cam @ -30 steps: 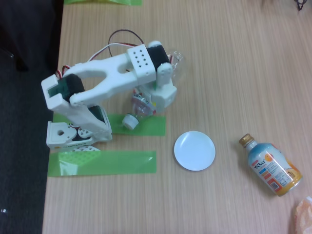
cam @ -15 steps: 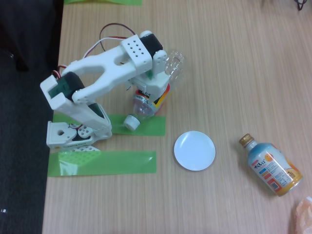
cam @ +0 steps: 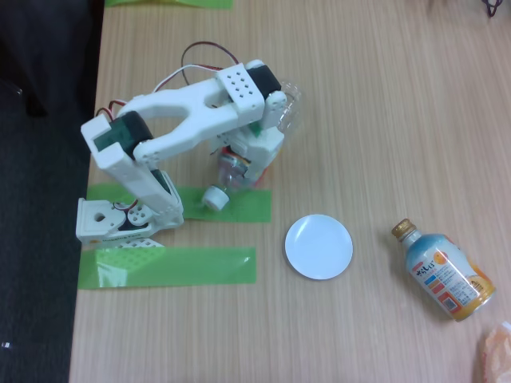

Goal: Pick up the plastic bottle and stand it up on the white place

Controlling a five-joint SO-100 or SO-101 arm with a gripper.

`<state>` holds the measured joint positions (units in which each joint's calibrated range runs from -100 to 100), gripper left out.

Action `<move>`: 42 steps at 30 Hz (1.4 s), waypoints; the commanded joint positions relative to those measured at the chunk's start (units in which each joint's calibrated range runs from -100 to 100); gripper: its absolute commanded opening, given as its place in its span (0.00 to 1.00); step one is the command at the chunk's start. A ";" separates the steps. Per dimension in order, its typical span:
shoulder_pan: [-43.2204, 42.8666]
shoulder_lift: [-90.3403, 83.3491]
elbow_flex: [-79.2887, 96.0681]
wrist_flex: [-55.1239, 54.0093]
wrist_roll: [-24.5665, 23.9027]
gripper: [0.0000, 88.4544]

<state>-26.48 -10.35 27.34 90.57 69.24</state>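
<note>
The clear ribbed plastic bottle with white cap [cam: 231,171] lies under the white arm, cap toward the green tape strip [cam: 239,206]. The white gripper [cam: 259,148] sits over its label; whether the jaws pinch it I cannot tell. This looks like the grasping step; next it needs lifting and turning upright over the round white disc [cam: 318,246], which is near.

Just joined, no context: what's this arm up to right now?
The white arm is bent over the plastic bottle, which lies on the wooden table with its white cap toward the green tape. The gripper sits on the bottle's middle; whether it's clamped can't be told from this fixed view. The white disc is bare, so nothing stands on it yet. A blue-and-orange bottle lies untouched to the right.
</note>
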 commanded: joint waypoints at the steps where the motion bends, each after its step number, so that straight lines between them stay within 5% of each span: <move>1: 0.41 0.90 -0.86 -3.53 -0.15 0.32; 25: 5.30 3.00 -0.86 -27.74 -0.15 0.32; 42: 7.45 2.92 0.05 -27.56 0.16 0.32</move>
<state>-19.16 -6.65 27.52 62.96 69.14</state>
